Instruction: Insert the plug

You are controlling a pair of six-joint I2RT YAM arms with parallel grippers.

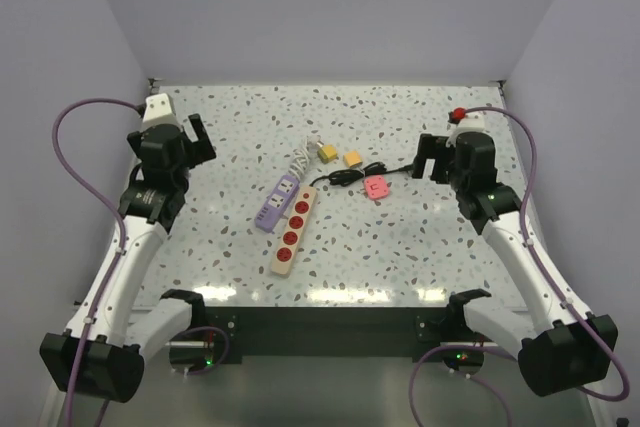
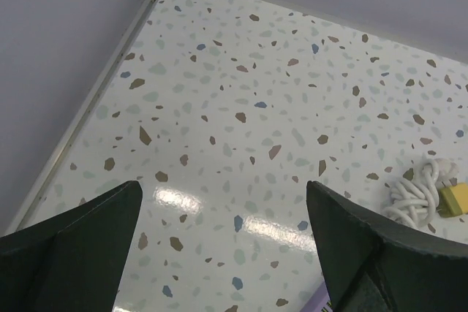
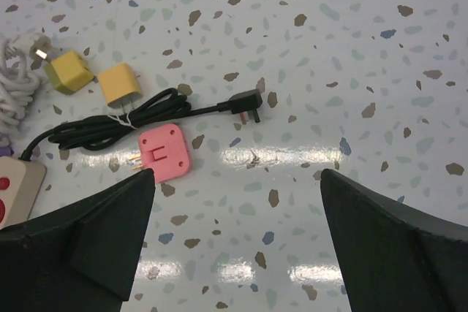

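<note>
A beige power strip (image 1: pixel 291 231) with red sockets lies mid-table beside a purple power strip (image 1: pixel 276 201). A pink plug adapter (image 1: pixel 376 187) lies flat next to a coiled black cord (image 1: pixel 345 176) with a black plug (image 3: pixel 245 101). In the right wrist view the pink adapter (image 3: pixel 163 153) lies just ahead of my left finger, prongs pointing left. My right gripper (image 3: pixel 238 188) is open and empty, above the table right of the adapter (image 1: pixel 430 157). My left gripper (image 1: pixel 198 137) is open and empty at the far left, over bare table (image 2: pixel 223 202).
A yellow cube adapter (image 1: pixel 327 153) and an orange one (image 1: pixel 352 158) lie behind the strips, beside a coiled white cable (image 1: pixel 300 157). The white cable (image 2: pixel 413 191) and yellow adapter (image 2: pixel 453 199) show at the left wrist view's right edge. Walls enclose the table on three sides.
</note>
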